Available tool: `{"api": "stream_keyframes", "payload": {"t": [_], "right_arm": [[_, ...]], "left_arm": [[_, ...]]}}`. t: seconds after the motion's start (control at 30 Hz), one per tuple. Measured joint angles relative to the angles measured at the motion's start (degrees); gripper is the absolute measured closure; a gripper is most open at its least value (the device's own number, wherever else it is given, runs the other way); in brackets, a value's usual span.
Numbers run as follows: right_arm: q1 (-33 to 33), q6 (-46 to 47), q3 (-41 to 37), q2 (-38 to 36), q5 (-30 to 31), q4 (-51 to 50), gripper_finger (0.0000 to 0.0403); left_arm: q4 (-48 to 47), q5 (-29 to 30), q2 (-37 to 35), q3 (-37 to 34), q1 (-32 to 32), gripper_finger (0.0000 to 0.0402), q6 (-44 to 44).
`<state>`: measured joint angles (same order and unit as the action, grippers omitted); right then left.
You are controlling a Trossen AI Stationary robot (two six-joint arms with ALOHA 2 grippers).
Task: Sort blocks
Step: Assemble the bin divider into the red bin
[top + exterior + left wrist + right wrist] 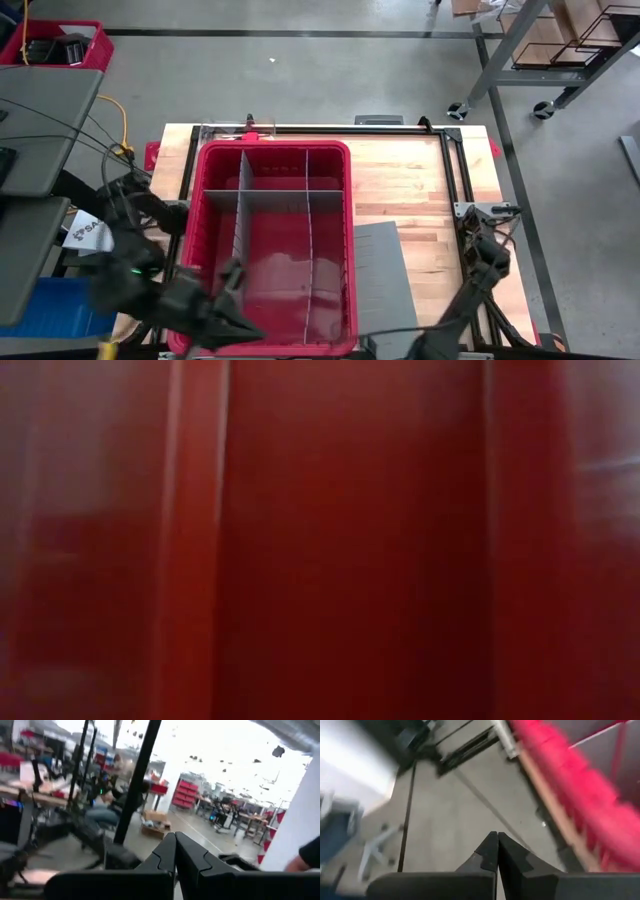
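Observation:
No blocks show in any view. A large red bin (275, 150) with grey dividers (272, 197) stands on the wooden table (420, 180). Its red wall (320, 540) fills the low view. My left gripper (175, 835) is shut and holds nothing. It is raised above the bin's near left corner (245, 325) and points out into the room. My right gripper (497, 834) is shut with nothing in it. It hangs beyond the table's near edge and looks down at the floor, with the bin's rim (580, 790) to one side. In the high view only its arm (455, 310) shows.
A flat grey sheet (382, 275) lies on the table to the right of the bin. Black frame rails (455, 170) run along the table's far and right sides. In the room beyond, a seated person (107, 807) shows, and a sleeve and hand (306, 857) at the picture's edge.

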<state>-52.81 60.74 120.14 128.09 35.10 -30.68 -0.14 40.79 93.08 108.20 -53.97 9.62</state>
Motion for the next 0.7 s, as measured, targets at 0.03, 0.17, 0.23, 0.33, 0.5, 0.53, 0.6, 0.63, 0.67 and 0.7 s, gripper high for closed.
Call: {"api": "stream_keyframes", "payload": {"t": [0.03, 0.17, 0.23, 0.33, 0.5, 0.53, 0.6, 0.63, 0.67, 0.7], "right_arm": [[0.78, 1.24, 0.0, 0.45, 0.83, 0.0, 0.0403], [3.15, 5.28, -0.09, 1.47, 2.91, -1.05, 0.0403], [3.89, 8.87, 0.04, 1.47, 3.53, -3.71, 0.0403], [4.64, 11.69, 0.11, 1.34, 5.45, -7.16, 0.0403], [5.72, 14.02, 0.11, 1.34, 7.59, -8.54, 0.0403], [5.8, 13.98, 0.09, 1.34, 8.19, -8.77, 0.0403], [6.22, 13.94, 0.09, 1.36, 8.44, -9.17, 0.0403], [6.44, 13.94, 0.09, 1.36, 8.33, -9.28, 0.0403], [6.57, 13.88, 0.09, 1.36, 8.28, -9.42, 0.0403], [6.69, 13.85, 0.09, 1.36, 8.14, -9.52, 0.0403]], "left_arm": [[0.18, 0.98, -0.67, 0.0, -0.8, 0.0401, -1.76], [0.06, 2.89, -1.88, 0.02, -2.82, 0.0401, -5.61], [-0.39, 2.98, -1.86, -0.02, -3.31, 0.0401, -5.99], [-2.22, 3.01, -1.9, -0.01, -4.23, 0.0402, -4.29], [-9.44, 2.85, -0.65, 0.0, -4.37, 0.0402, 4.24], [-10.58, 2.95, -0.07, 0.0, -4.35, 0.0402, 5.92], [-11.43, 3.01, 1.13, 0.0, -4.08, 0.0401, 8.63], [-11.39, 2.99, 1.87, 0.0, -3.97, 0.0402, 9.64], [-11.12, 2.92, 2.7, 0.0, -3.77, 0.0402, 10.67], [-10.79, 2.78, 3.59, 0.0, -3.76, 0.0402, 11.69]]}}
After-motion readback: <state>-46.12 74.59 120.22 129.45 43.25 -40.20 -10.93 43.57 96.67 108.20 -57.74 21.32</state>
